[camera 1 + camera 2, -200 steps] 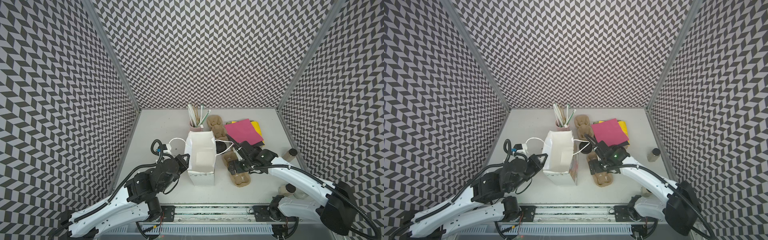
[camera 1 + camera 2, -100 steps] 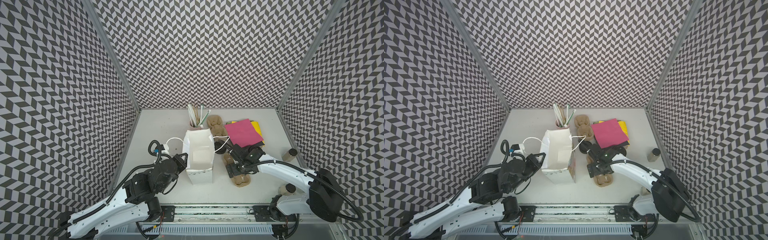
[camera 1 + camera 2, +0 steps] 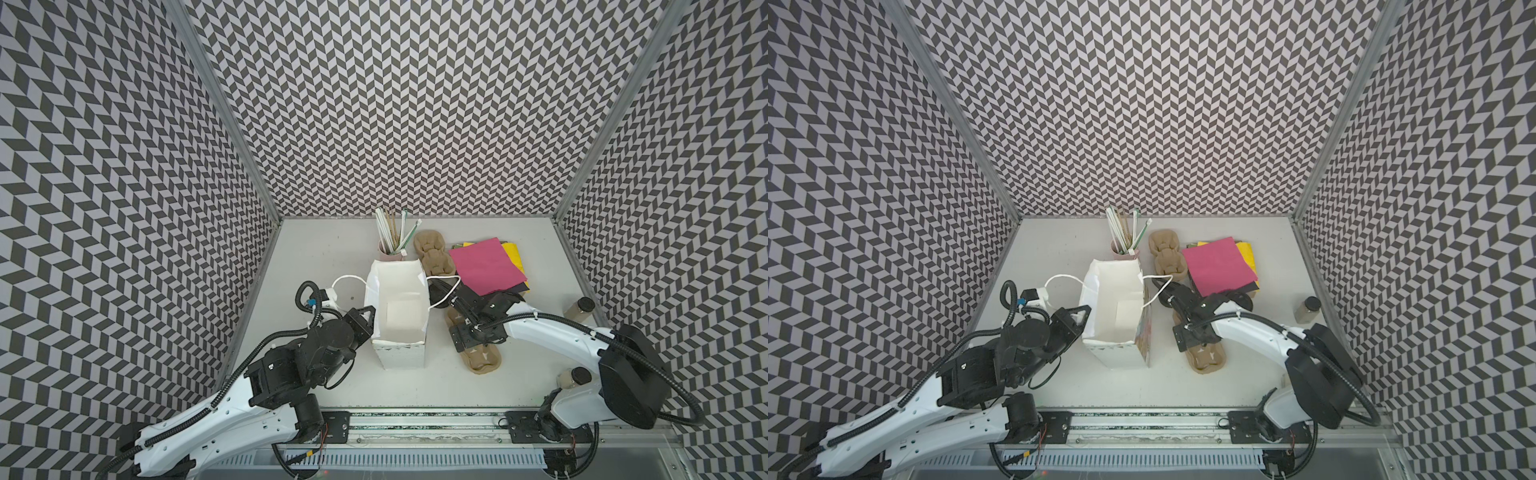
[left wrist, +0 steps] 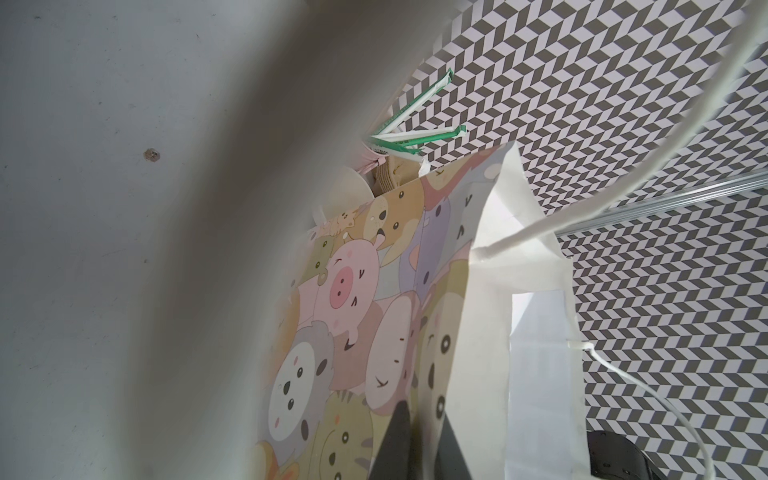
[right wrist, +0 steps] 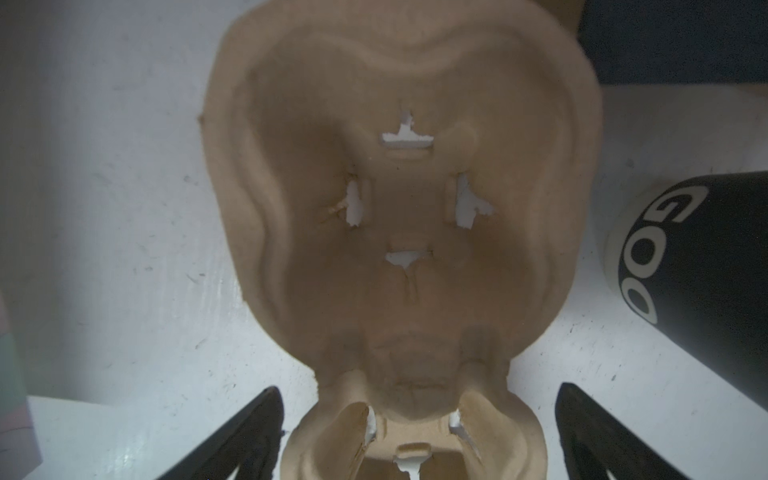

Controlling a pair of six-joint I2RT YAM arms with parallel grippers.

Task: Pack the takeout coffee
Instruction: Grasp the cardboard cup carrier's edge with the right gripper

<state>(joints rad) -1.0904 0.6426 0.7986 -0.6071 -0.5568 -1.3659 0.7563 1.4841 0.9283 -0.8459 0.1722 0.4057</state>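
the left gripper (image 3: 369, 312) is pinched tight on the side wall of the paper bag (image 3: 405, 357). its fingers (image 4: 397, 440) sit on either side of the cartoon-printed paper, and the bag's open mouth lies just beyond them. the right gripper (image 5: 419, 419) hangs with jaws spread wide over the pulp cup carrier (image 5: 399, 208), which lies between its fingertips. the takeout coffee (image 5: 706, 257) sits on the table just outside one finger, beside the carrier, not in the bag.
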